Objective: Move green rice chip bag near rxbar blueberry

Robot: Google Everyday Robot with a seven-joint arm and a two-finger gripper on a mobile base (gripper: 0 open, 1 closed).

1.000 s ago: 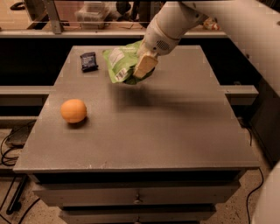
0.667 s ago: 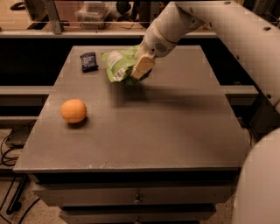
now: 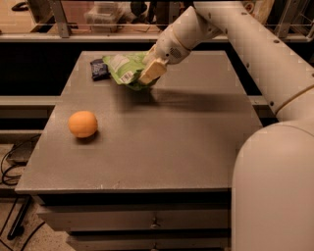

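The green rice chip bag [image 3: 125, 69] is a bright-green crinkly pouch with a white label, held just above the far part of the grey table [image 3: 162, 142]. My gripper [image 3: 149, 71] is opening at the bag's right side, with one cream finger pad [image 3: 152, 71] showing in front of it. The rxbar blueberry [image 3: 99, 69] is a small dark bar lying flat at the table's far left, just left of the bag's edge. The bag's left end nearly reaches the bar.
An orange fruit [image 3: 83, 123] sits on the left side of the table. My white arm [image 3: 255, 59] reaches in from the right and fills the right edge. A shelf with clutter [image 3: 105, 12] runs behind the table. Drawers [image 3: 154, 223] are below the front edge.
My gripper has carried the green bag a little further left and away, closer to the dark bar. The orange fruit and the bar have not moved.
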